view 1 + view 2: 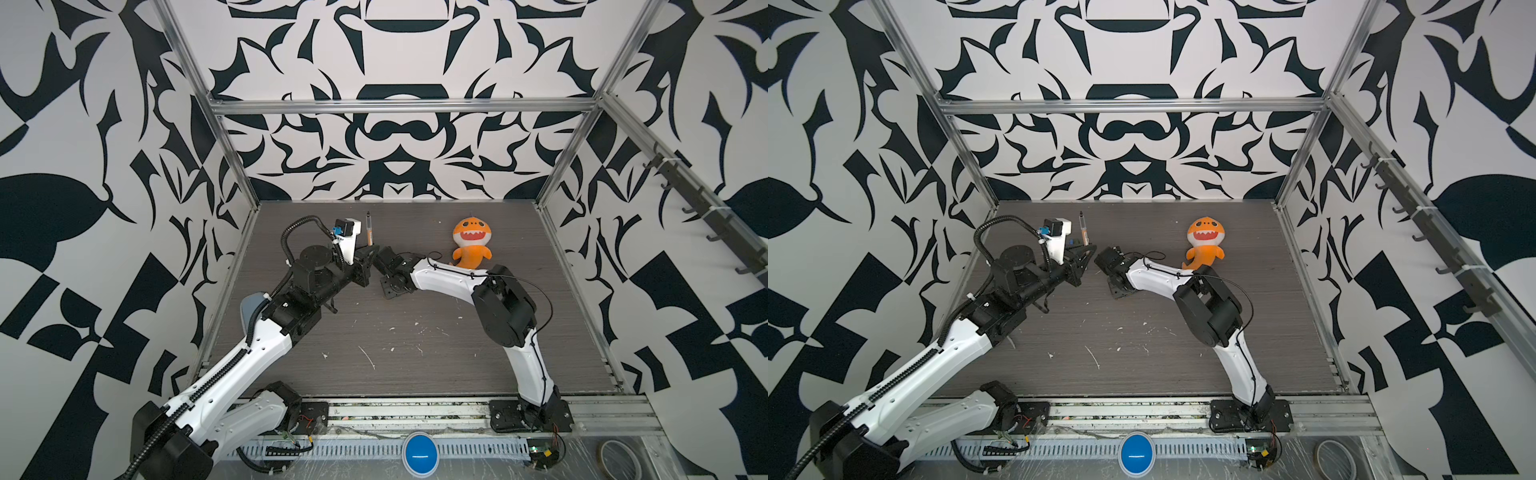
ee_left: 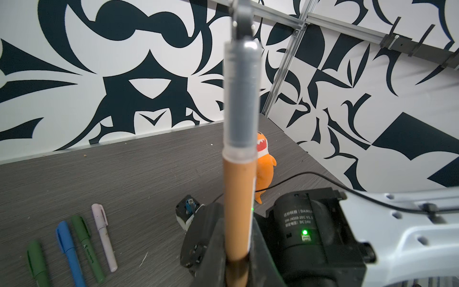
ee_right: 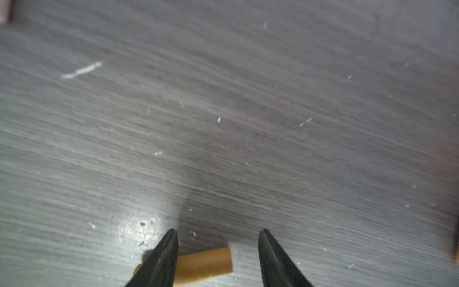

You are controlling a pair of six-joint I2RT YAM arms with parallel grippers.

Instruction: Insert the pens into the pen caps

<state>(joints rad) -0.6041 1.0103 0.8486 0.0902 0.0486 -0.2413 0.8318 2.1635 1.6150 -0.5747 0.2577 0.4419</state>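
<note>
Orange-brown pen: upright, with its grey see-through tip section at the top and no cap on it. Its lower barrel sits in the left gripper, above the table, slightly left of its middle.
Left gripper: pressed together on the pen's barrel.
Mustard cap: lying flat on the table under the right gripper, with 1 end hidden behind a finger.
Right gripper: fingers spread and holding nothing. 1 finger stands clear of the cap (whether the other touches it I cannot tell).
Other pens: 4 lie side by side on the table in the left wrist view, all capped. They are the green pen, blue pen, dark green pen and pale pink pen.
Writing: the motor housing on the right arm reads "DM-J4310-2EC" and "DC 24V", with a green light lit below. The print on the dark green pen is too small to read.
Plush shark: orange, lying on the far right of the table, apart from both grippers.
Table: dark grey wood grain, scattered with white flecks and scraps.
Room: black-and-white patterned walls, an aluminium frame and a blue button at the front edge.
</note>
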